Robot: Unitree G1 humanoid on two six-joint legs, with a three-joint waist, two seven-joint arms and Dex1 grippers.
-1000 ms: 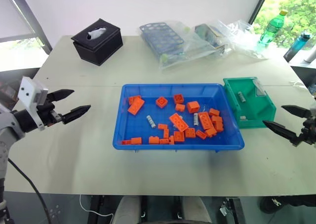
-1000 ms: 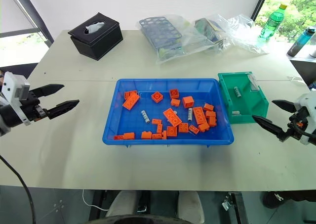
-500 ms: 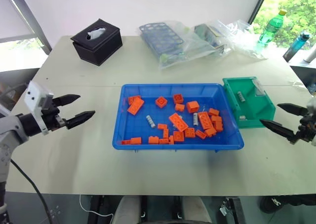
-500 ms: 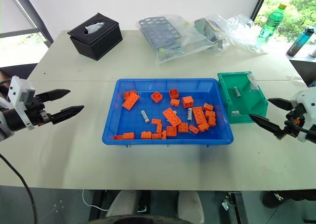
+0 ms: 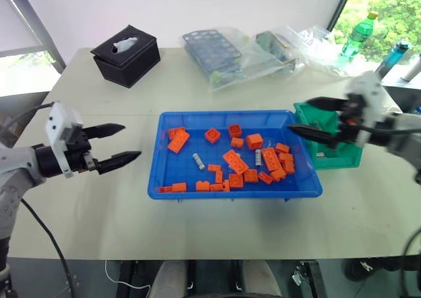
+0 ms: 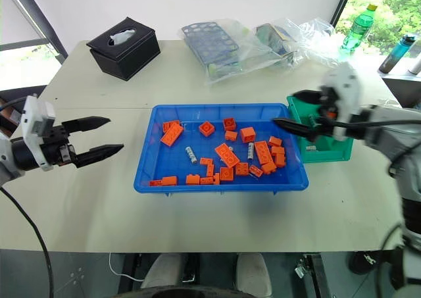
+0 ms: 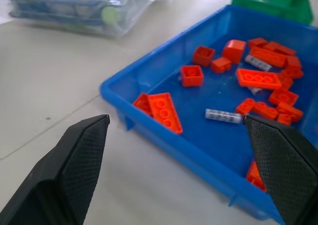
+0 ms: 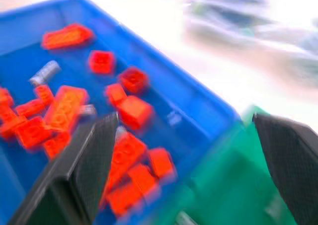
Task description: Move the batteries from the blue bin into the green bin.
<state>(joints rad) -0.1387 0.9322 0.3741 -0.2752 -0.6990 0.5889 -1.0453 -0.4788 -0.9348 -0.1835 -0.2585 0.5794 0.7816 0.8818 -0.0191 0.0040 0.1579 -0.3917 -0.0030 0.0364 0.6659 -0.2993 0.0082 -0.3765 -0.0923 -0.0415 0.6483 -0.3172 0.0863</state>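
Observation:
The blue bin sits mid-table, holding orange bricks and two batteries: one left of centre, one right of centre. Touching the blue bin's right end is the green bin. My right gripper hovers open and empty over the seam between the two bins, pointing left. Over the bare table left of the blue bin, my left gripper is open and empty, pointing at the bin. The left wrist view shows both batteries among the bricks.
A black tissue box stands at the back left. A blue rack in a clear bag and more bags lie at the back centre. A green bottle and a blue bottle stand at the back right.
My right gripper has swung left and upward, from the table right of the green bin to above the seam between the bins. The left gripper has edged toward the blue bin.

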